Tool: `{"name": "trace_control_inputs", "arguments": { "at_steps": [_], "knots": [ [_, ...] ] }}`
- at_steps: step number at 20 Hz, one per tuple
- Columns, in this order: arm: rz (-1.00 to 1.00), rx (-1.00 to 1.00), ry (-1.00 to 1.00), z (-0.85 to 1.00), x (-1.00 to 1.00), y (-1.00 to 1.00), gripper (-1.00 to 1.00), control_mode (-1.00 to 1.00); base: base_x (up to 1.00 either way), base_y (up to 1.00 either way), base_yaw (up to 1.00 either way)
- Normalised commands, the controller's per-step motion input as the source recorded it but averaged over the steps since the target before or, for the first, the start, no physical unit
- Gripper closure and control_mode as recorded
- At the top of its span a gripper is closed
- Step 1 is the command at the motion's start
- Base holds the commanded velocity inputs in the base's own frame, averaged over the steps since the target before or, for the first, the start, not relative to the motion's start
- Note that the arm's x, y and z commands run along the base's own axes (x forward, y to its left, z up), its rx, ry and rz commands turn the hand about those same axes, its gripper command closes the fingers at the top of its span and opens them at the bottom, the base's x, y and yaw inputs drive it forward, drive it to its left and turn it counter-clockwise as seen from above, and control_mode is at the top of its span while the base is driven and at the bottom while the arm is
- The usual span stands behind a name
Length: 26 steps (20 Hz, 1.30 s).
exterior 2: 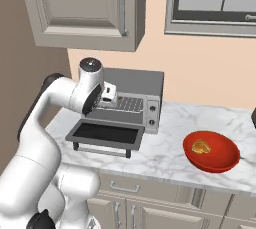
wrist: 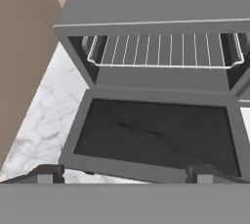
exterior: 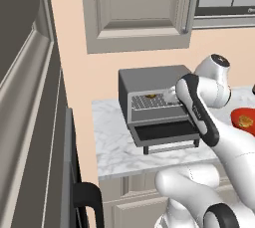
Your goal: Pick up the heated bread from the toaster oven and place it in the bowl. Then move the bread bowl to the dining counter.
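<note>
Heated bread (exterior: 151,95) on oven (exterior 2: 134,93) rack – prob light, soft, crushable – best pinched gently across middle w/ gripper (wrist: 124,173) fingers spread, empty.

The arm (exterior: 199,107) hides the oven's (exterior: 149,85) right side; the bowl (exterior: 246,120) is cut by the right edge; the rack's brown speck (exterior: 151,95) is too small to identify.

One toaster oven (exterior 2: 131,98), one bowl (exterior 2: 212,153).

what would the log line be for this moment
gripper open, facing oven | door down | bread on rack | bowl right of oven
</note>
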Motion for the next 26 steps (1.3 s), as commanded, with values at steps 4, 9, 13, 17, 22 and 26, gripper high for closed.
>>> {"name": "trace_control_inputs", "arguments": {
  "at_steps": [4,9,13,17,22,26],
  "knots": [
    [0.00,0.04,-0.19,-0.38,0.00,-0.23,-1.00,-1.00,0.00,0.00,0.00],
    [0.00,0.06,-0.13,-0.15,0.04,-0.12,-1.00,-1.00,0.00,0.00,0.00],
    [0.00,0.09,-0.05,0.00,0.11,-0.09,-1.00,-1.00,0.00,0.00,0.00],
    [-0.01,0.08,0.00,0.00,0.22,0.00,-1.00,-1.00,0.00,0.00,0.00],
    [-0.01,0.06,-0.02,0.00,0.27,0.00,-1.00,-1.00,0.00,0.00,0.00],
    [-0.01,0.05,-0.06,-0.01,0.23,0.00,-1.00,-1.00,0.00,0.00,0.00]
  ]
}}
